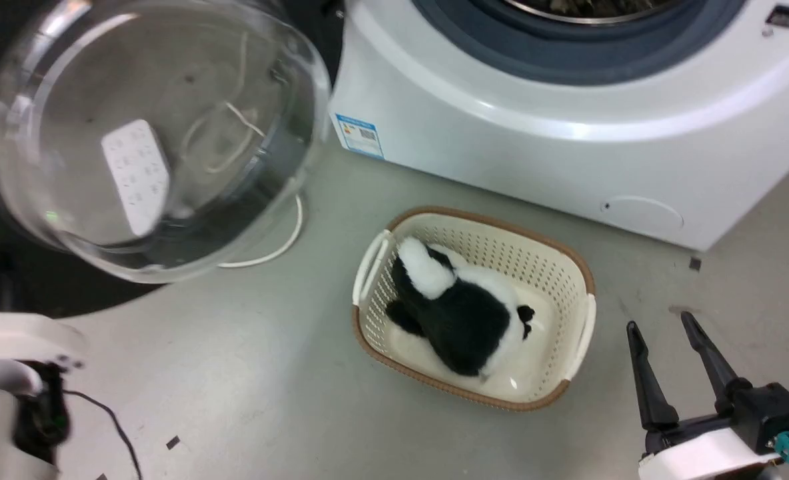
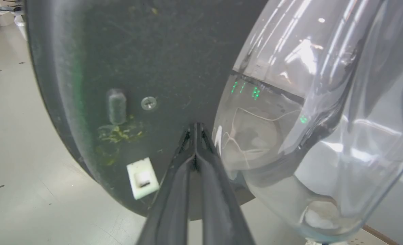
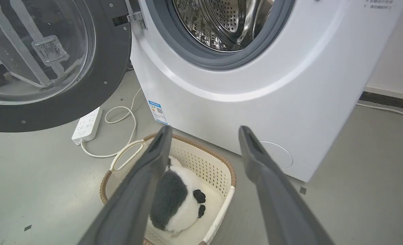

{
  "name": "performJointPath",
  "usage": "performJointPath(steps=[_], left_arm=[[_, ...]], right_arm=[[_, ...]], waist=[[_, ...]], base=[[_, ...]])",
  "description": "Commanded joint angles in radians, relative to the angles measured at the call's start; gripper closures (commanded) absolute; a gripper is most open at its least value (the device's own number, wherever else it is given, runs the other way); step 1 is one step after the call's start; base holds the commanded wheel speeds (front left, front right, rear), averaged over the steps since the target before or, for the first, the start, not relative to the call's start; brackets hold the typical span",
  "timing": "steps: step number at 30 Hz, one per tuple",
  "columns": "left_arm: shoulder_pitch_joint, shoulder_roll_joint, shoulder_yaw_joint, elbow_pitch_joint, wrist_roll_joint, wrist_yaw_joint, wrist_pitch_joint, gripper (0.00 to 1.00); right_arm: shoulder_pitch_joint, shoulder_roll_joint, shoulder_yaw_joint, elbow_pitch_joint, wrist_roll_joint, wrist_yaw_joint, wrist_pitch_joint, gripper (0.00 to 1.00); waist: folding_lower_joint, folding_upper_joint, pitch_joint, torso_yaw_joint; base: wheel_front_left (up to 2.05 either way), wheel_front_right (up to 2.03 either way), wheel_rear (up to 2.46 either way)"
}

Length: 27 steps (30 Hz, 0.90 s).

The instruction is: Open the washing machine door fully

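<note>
The washing machine door [image 1: 148, 133] hangs wide open off the hinge side of the washing machine [image 1: 568, 133], its glass bowl bulging into the room. The left end effector [image 2: 195, 127] is clenched on nothing, fingers pressed together. Its tips seem to touch the door's black inner face just beside the bowl. The right end effector [image 1: 659, 322] is released, jaws apart, low in front of the machine. My worry is that closed tips only push on slick plastic. They could skid onto the glass or off the rim, and the door might drift back toward the machine.
</note>
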Motion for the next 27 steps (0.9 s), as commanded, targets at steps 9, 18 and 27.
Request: performJointPath(steps=[9,18,27], left_arm=[[-0.044,0.022,0.112,0.045,0.037,0.001,-0.010,1.00],[0.059,-0.074,0.085,-0.105,0.205,-0.023,-0.010,1.00],[0.202,-0.209,-0.012,-0.319,0.321,-0.068,-0.010,1.00]], right_arm=[[-0.026,-0.009,-0.008,0.005,0.000,0.001,-0.004,0.00],[-0.025,0.019,-0.048,-0.027,0.003,0.001,-0.004,0.00],[0.003,0.051,-0.122,-0.067,-0.028,0.001,-0.004,0.00]], waist=[[-0.0002,0.0000,0.021,-0.050],[-0.0002,0.0000,-0.074,-0.078],[-0.0002,0.0000,-0.204,-0.171]], base=[[0.00,0.00,0.00],[0.00,0.00,0.00],[0.00,0.00,0.00]])
